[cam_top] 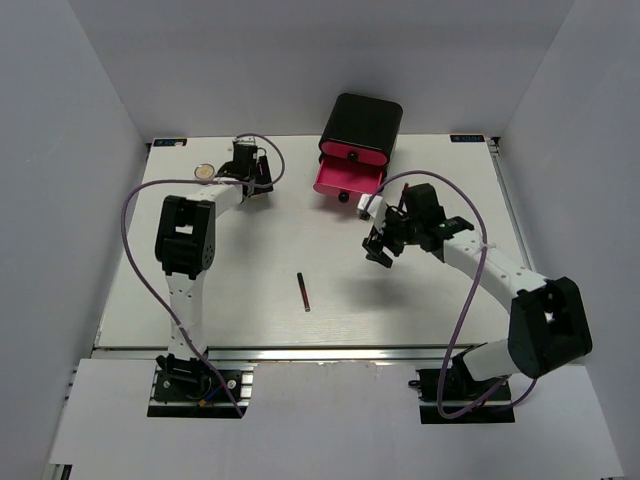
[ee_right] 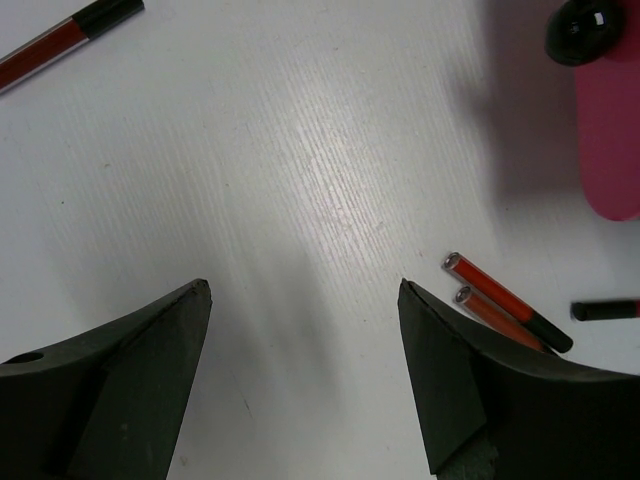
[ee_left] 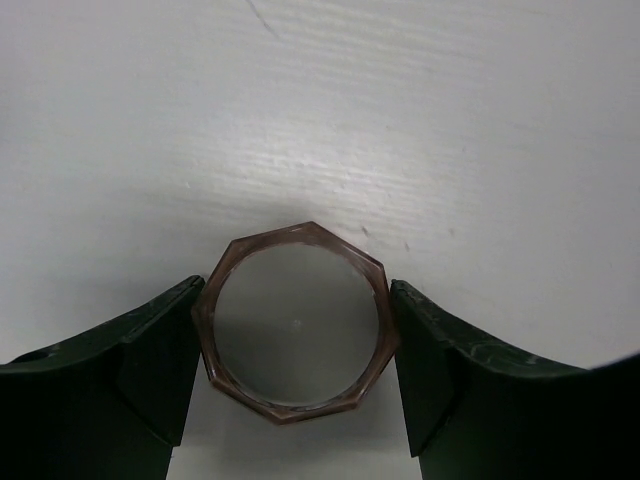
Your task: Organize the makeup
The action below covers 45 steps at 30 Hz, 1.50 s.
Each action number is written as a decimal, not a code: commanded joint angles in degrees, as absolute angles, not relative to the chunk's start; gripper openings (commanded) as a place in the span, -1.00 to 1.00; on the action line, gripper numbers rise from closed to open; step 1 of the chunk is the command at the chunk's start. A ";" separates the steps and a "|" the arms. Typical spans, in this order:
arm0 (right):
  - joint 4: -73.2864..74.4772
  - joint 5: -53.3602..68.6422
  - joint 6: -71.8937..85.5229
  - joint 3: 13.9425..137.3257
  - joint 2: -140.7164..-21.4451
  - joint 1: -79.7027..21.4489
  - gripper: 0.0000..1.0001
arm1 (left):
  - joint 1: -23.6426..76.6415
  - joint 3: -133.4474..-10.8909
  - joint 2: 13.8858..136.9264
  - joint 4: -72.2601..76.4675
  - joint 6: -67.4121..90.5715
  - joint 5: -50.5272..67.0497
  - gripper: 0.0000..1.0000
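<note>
An octagonal pinkish-brown compact (ee_left: 295, 330) with a grey lid is held just above the white table at the back left (cam_top: 205, 172). My left gripper (ee_left: 297, 292) has its two dark fingers pressed against opposite sides of it. My right gripper (ee_right: 303, 285) hangs open over bare table near the centre right (cam_top: 378, 255), holding nothing. In the right wrist view, two red sticks (ee_right: 497, 300) lie side by side by its right finger, with a black stick (ee_right: 605, 310) beyond them. Another dark red and black stick (ee_right: 62, 38) lies alone at mid-table (cam_top: 303, 291).
A black box (cam_top: 361, 122) stands at the back centre. Its lowest pink drawer (cam_top: 348, 181) is pulled out, with a black knob (ee_right: 585, 30) at its front. White walls close in the table on three sides.
</note>
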<state>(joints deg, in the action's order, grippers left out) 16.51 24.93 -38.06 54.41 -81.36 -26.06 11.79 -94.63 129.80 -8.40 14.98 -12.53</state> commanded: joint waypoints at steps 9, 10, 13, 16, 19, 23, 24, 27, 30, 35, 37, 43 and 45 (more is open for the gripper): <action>7.04 32.17 -25.41 56.25 -69.00 -11.70 0.33 | 23.62 -78.50 101.79 2.54 22.67 -0.36 -0.74; 6.68 32.52 -25.05 56.25 -68.73 -11.08 0.27 | 24.69 -77.01 101.34 3.16 24.33 -0.35 -0.73; 5.71 32.78 -24.17 55.73 -68.12 -9.49 -0.12 | 28.20 -77.34 102.74 5.00 26.98 -0.44 -0.72; 5.36 33.05 -23.30 54.93 -67.76 -8.88 -0.45 | 30.76 -79.79 106.42 5.10 27.33 -2.01 -0.68; 4.92 32.78 -22.68 53.88 -66.97 -8.79 -0.46 | 32.08 -84.80 109.76 4.22 27.16 -3.51 -0.63; 4.66 32.61 -22.33 52.82 -66.18 -8.44 -0.45 | 32.61 -91.56 115.21 2.47 26.11 -5.80 -0.56; 4.57 32.61 -22.24 52.30 -65.83 -8.26 -0.45 | 32.61 -92.54 115.92 2.37 25.84 -6.32 -0.55; 4.48 32.61 -21.97 51.51 -65.48 -8.00 -0.45 | 32.61 -96.83 118.65 1.50 24.79 -6.94 -0.51; 4.40 32.78 -21.80 50.80 -65.30 -7.91 -0.44 | 32.52 -100.62 120.93 0.53 24.61 -6.68 -0.50; 4.22 32.70 -21.80 50.36 -65.30 -7.73 -0.41 | 32.61 -103.01 123.31 0.35 25.14 -6.59 -0.43; 4.13 32.61 -21.80 50.36 -65.30 -7.73 -0.37 | 32.61 -103.27 124.10 -1.65 24.87 -7.56 -0.33; 3.96 32.34 -21.62 50.27 -65.39 -7.56 -0.11 | 32.61 -102.31 124.98 -2.99 24.00 -9.40 0.24; 3.87 32.52 -21.53 50.36 -65.39 -7.56 -0.05 | 32.52 -102.48 125.24 -3.51 23.47 -9.49 0.34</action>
